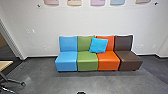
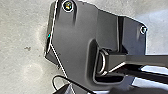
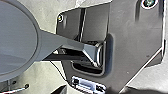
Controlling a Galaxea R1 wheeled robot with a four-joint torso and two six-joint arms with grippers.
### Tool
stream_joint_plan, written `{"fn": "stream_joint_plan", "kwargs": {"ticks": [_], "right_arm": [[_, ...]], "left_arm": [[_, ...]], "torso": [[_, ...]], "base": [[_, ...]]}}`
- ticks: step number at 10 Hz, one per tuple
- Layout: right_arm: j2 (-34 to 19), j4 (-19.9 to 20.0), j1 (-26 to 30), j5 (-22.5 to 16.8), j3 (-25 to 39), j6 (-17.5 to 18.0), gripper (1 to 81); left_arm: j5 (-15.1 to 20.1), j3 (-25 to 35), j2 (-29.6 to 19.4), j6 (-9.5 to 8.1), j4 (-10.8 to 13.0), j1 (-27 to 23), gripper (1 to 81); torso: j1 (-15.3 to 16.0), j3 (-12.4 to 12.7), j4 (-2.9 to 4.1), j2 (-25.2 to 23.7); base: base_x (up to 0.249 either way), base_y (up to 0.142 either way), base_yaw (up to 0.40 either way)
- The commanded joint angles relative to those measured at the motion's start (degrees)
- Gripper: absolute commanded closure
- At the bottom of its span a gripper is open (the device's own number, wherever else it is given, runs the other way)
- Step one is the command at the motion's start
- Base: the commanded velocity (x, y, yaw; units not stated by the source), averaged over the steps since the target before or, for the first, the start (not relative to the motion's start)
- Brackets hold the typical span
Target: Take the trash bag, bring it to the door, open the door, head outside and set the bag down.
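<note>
At the far left of the head view, a pale slanting frame (image 1: 11, 37) borders a dark opening; whether it belongs to a door I cannot tell. A dark pointed part (image 2: 63, 89) shows in the left wrist view, close to a thin black loop of cable. The right wrist view has a similar dark pointed part (image 3: 60, 90) over the pale floor. I cannot tell how either gripper stands or whether it holds anything.
Ahead, a row of blue, green, orange and brown seats (image 1: 87, 61) stands along the white wall (image 1: 87, 22), with a bright blue cushion (image 1: 98, 45) on it. A light tabletop (image 1: 5, 65) with dark metal legs (image 1: 12, 81) juts in at the left. Grey floor (image 1: 50, 80) lies before the seats.
</note>
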Motion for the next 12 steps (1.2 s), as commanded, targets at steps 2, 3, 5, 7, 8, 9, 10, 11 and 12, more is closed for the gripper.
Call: {"fn": "stream_joint_plan", "kwargs": {"ticks": [2, 3, 5, 7, 8, 9, 10, 11, 12], "right_arm": [[-9.9, 4.2, 3.4, -3.4, 10.9, 0.2, 1.0], [-12.1, 4.7, 4.2, -3.5, 13.1, 0.2, 1.0], [-16.8, 6.0, 6.0, -3.4, 17.2, 0.2, 1.0], [-20.8, 7.1, 8.4, -3.6, 21.1, 0.2, 1.0], [-22.2, 7.1, 9.6, -5.0, 22.8, 0.2, 1.0], [-23.3, 7.1, 10.7, -5.5, 24.4, 0.2, 1.0], [-24.3, 7.2, 11.5, -5.5, 25.5, 0.2, 1.0], [-25.8, 7.4, 12.5, -5.6, 27.4, 0.2, 1.0], [-27.9, 7.7, 13.3, -5.6, 29.6, 0.2, 1.0]], "left_arm": [[5.6, 3.0, -3.9, -0.33, -6.4, -6.5, 1.0], [7.5, 2.9, -3.9, -0.33, -6.8, -8.0, 1.0], [8.0, 2.6, -4.1, -0.41, -7.7, -9.6, 1.0], [10.8, 2.6, -4.8, -0.41, -9.7, -11.9, 1.0], [11.4, 2.6, -4.8, -0.41, -10.1, -12.8, 1.0], [11.6, 2.6, -4.8, -0.41, -10.3, -13.5, 1.0], [11.6, 2.6, -5.1, -0.41, -10.6, -14.2, 1.0], [13.2, 2.9, -5.5, -0.40, -11.3, -15.2, 1.0], [14.7, 2.7, -5.4, -0.32, -11.7, -16.0, 1.0]], "torso": [[4.5, -0.4, 0.00, -7.0], [6.0, -0.7, 0.00, -9.3], [8.4, -0.8, 0.00, -13.2], [11.0, -0.8, 0.00, -17.4], [12.3, -0.8, 0.00, -19.5], [13.7, -0.8, 0.00, -21.7], [15.0, -0.8, 0.00, -23.7], [16.2, -0.8, 0.00, -25.6], [17.6, -3.1, 0.00, -27.8]], "base": [[0.000, 0.000, 0.000], [0.000, 0.000, 0.000], [0.000, 0.000, 0.000], [0.000, 0.000, 0.000], [0.000, 0.000, 0.000], [0.000, 0.000, 0.000], [0.000, 0.000, 0.000], [0.000, 0.000, 0.000], [0.000, 0.000, 0.000]]}}
